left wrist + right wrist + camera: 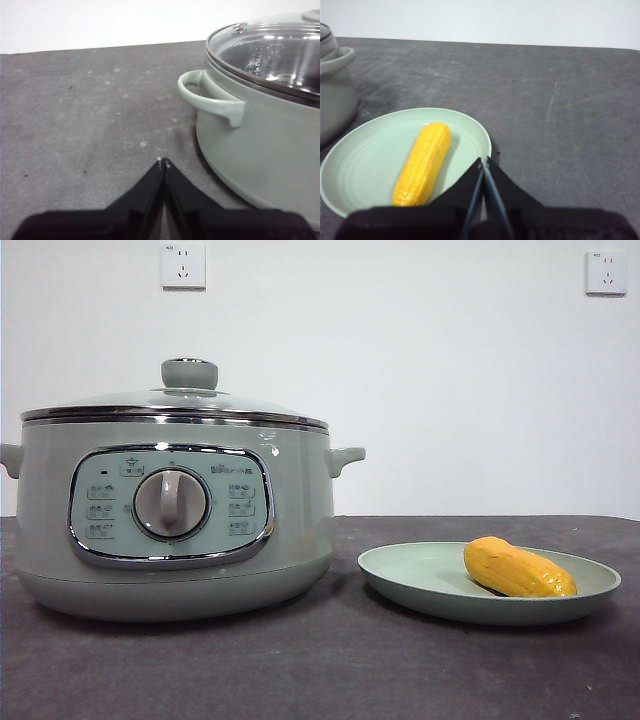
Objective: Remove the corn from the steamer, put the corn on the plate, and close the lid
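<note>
The small yellow-orange corn cob [518, 569] lies on its side in the shallow pale green plate [400, 570], on the dark grey table [320, 670]. The right end effector [483, 161], jaws pressed together and empty, hangs just beside the corn, over the plate's rim. The domed glass lid [175, 400] sits on the grey-green steamer [290, 530]. The left end effector [163, 161], jaws together too, waits near the steamer's side handle [210, 100].

Bright even light, soft shadows, glare on the lid [270, 55], sharp focus
</note>
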